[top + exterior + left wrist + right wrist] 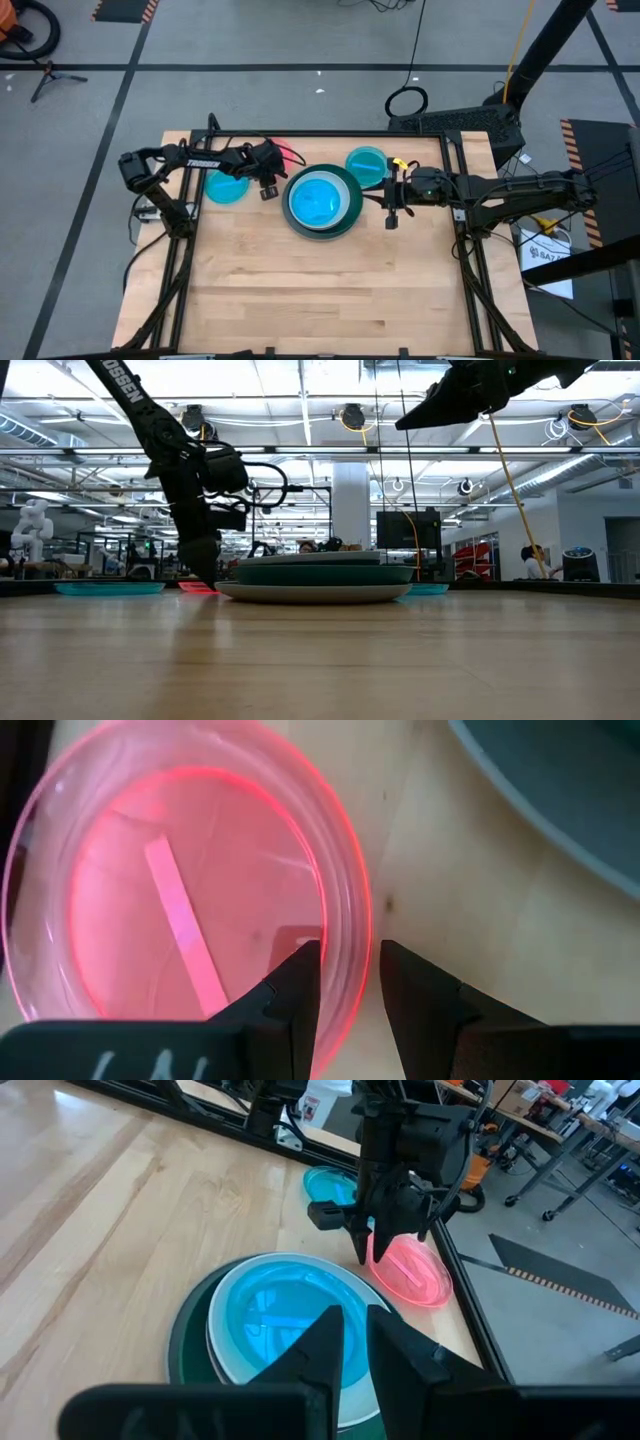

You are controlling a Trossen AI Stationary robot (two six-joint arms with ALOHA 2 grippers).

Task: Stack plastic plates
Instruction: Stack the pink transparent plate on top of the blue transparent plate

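Observation:
A stack of plates sits mid-table: pale grey at the bottom, then dark green, then a pale one, with bright blue point(318, 198) on top. On the table lie two more bright blue plates point(227, 186) point(366, 163) and a pink-red plate point(180, 890), the last near the far edge. My left gripper point(350, 970) points down at the pink-red plate's rim, open, with one finger inside the rim and one outside. My right gripper point(355, 1325) hovers to the right of the stack, raised above it, holding nothing, with a narrow gap between its fingers. My left gripper straddles the pink-red plate's rim point(348, 935) on the side facing the stack, coming from above. One finger point(300, 975) is over the plate's inside and the other point(405, 980) over bare table. Whether they touch the rim, I cannot tell. The plate lies flat on the table.
The black frame rails point(330, 133) run along the table's far edge and sides, close to the pink-red plate. The grey plate at the stack's base point(560, 780) lies just beside my left gripper. The near half of the wooden table point(320, 290) is bare wood.

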